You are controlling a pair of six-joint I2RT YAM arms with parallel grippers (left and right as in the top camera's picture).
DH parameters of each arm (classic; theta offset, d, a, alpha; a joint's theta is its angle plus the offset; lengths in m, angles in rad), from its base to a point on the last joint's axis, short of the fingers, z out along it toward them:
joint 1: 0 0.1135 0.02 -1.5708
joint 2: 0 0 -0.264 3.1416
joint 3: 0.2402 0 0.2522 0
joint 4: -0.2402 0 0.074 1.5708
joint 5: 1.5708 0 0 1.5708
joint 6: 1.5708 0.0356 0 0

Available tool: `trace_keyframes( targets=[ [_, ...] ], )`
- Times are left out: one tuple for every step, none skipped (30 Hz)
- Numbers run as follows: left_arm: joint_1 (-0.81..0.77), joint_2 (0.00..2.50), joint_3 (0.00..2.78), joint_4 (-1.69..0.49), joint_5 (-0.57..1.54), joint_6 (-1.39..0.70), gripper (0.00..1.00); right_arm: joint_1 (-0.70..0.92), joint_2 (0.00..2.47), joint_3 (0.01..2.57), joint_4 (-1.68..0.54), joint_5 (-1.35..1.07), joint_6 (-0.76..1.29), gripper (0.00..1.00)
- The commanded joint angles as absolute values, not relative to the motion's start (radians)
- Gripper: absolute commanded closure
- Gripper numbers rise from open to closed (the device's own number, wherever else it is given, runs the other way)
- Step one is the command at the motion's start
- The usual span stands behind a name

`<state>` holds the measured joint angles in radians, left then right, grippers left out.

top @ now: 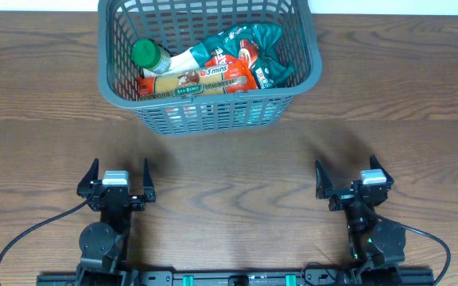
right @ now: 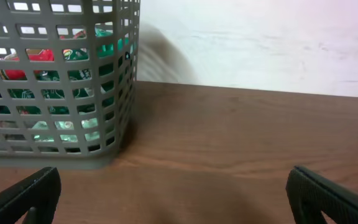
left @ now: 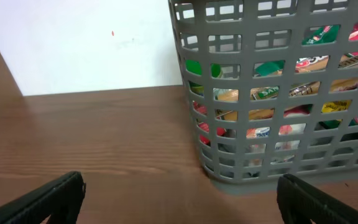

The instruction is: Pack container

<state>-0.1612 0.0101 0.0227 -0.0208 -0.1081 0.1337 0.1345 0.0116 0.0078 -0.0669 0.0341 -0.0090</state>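
The dark grey slotted container stands at the far middle of the table. Inside lie a green-capped bottle, a pasta packet, a red packet and a green bag. The container also shows in the left wrist view and in the right wrist view. My left gripper is open and empty near the front left; it also shows in the left wrist view. My right gripper is open and empty near the front right; it also shows in the right wrist view.
The wooden table lies bare between the grippers and the container. A white wall stands behind the table's far edge. Black cables run from the arm bases at the front.
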Motion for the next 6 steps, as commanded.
trace_keyframes(
  targets=[
    [-0.162, 0.004, 0.004, -0.062, -0.117, 0.129, 0.02, 0.122, 0.005, 0.006, -0.071, 0.041, -0.020, 0.01],
    [-0.162, 0.004, 0.004, -0.062, -0.117, 0.129, 0.01, 0.122, 0.005, 0.006, -0.071, 0.041, -0.020, 0.01],
    [-0.162, 0.004, 0.004, -0.062, -0.117, 0.129, 0.01, 0.122, 0.005, 0.006, -0.071, 0.041, -0.020, 0.01],
    [-0.162, 0.004, 0.004, -0.062, -0.117, 0.129, 0.01, 0.122, 0.005, 0.006, -0.071, 0.041, -0.020, 0.01],
    [-0.162, 0.004, 0.004, -0.062, -0.117, 0.129, 0.01, 0.122, 0.005, 0.006, -0.071, 0.041, -0.020, 0.01],
    [-0.162, 0.004, 0.004, -0.062, -0.117, 0.129, 0.01, 0.122, 0.005, 0.006, -0.071, 0.041, -0.020, 0.01]
  ],
)
